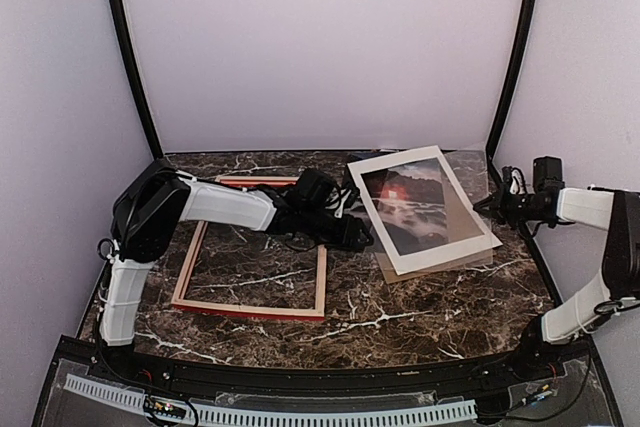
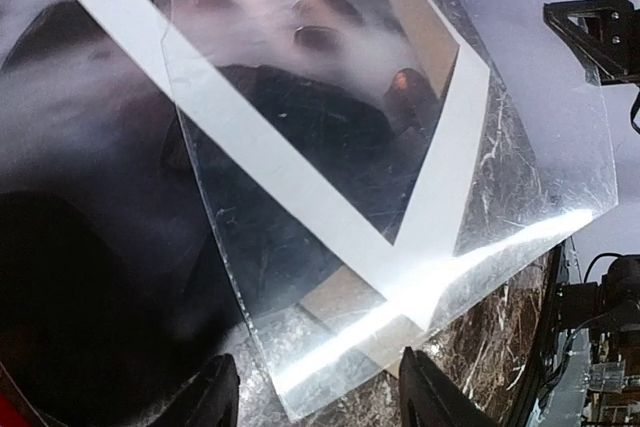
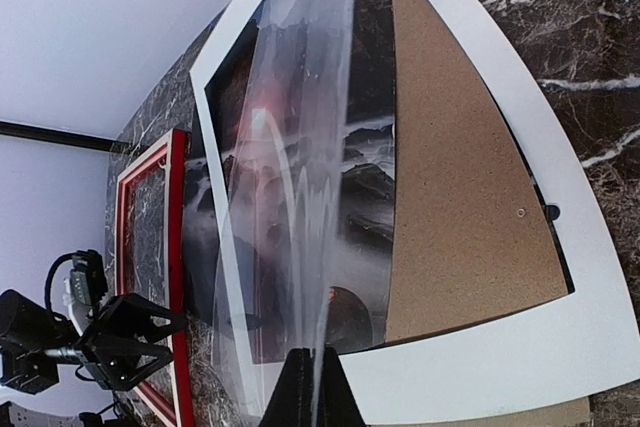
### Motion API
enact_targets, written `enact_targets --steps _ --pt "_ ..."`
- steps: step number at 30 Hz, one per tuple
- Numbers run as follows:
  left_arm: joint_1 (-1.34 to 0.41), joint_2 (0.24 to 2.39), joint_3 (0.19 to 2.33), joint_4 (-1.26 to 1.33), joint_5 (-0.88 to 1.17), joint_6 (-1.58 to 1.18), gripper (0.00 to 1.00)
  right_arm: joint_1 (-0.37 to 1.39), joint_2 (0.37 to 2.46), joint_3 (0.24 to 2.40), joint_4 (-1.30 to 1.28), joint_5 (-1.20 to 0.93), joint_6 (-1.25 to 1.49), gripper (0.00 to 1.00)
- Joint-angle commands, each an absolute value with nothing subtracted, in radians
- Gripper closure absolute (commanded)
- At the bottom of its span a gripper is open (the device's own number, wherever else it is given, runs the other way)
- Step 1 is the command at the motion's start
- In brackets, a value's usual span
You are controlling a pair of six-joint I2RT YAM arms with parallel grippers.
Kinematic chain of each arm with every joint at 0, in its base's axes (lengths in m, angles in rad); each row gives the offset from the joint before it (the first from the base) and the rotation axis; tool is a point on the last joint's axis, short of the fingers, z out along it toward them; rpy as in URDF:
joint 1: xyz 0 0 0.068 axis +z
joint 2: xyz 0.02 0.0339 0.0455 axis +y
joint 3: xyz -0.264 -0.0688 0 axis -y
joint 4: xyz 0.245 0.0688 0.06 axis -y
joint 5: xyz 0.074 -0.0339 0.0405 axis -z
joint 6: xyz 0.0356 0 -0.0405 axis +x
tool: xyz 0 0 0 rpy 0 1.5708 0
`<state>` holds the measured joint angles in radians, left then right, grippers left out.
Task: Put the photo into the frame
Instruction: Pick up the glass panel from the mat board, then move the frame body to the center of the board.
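Observation:
The photo (image 1: 410,202) is a dark landscape with a red glow. It lies at the table's right under a white mat board (image 1: 445,242), and its dark print (image 3: 360,197) shows through the mat's window. A clear sheet (image 3: 300,147) stands lifted over the stack. My right gripper (image 3: 315,377) is shut on its right edge, at the table's right side (image 1: 488,205). My left gripper (image 2: 320,392) is open, with the sheet's corner (image 2: 300,387) just ahead of its gap. The frame (image 1: 195,252) lies flat at the left, pale back up, red edge (image 3: 178,247) showing.
A brown backing board (image 3: 460,197) fills part of the mat's window and sticks out beneath the stack (image 1: 400,272). The left arm (image 1: 230,205) reaches across the frame's far corner. Black curved posts (image 1: 125,47) and purple walls close in the marble table (image 1: 400,327).

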<state>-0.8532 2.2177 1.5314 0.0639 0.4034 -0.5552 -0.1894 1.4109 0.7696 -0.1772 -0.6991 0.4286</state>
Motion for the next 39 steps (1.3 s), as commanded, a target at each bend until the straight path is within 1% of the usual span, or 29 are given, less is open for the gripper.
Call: enact_targets --steps 1,5,11,16,19,24,28,32,39 --pt "-0.856 2.102 1.531 0.058 0.398 -0.52 0.4 -0.184 1.341 0.828 -0.266 -0.652 0.402 1.0" --pt "-0.848 2.058 1.534 0.028 0.387 -0.5 0.36 -0.182 1.3 0.839 -0.304 -0.645 0.437 1.0" --pt "-0.83 2.004 1.537 -0.049 0.322 -0.443 0.33 -0.183 1.207 0.823 -0.392 -0.644 0.472 1.0" --pt "-0.778 1.957 1.529 -0.119 0.279 -0.432 0.31 -0.183 1.146 0.839 -0.49 -0.653 0.456 1.0" --pt "-0.734 1.905 1.508 -0.172 0.243 -0.436 0.3 -0.182 1.112 0.887 -0.532 -0.682 0.455 1.0" --pt "-0.618 1.79 1.42 -0.312 0.146 -0.411 0.27 -0.165 1.077 0.98 -0.54 -0.742 0.506 1.0" --pt "-0.497 1.687 1.329 -0.42 0.102 -0.396 0.25 -0.104 1.09 1.051 -0.528 -0.763 0.54 1.0" --pt "-0.361 1.611 1.237 -0.504 0.087 -0.372 0.25 -0.018 1.116 1.08 -0.413 -0.816 0.625 1.0" --pt "-0.186 1.6 1.15 -0.58 0.013 -0.302 0.25 0.152 1.172 1.176 -0.253 -0.844 0.754 1.0"
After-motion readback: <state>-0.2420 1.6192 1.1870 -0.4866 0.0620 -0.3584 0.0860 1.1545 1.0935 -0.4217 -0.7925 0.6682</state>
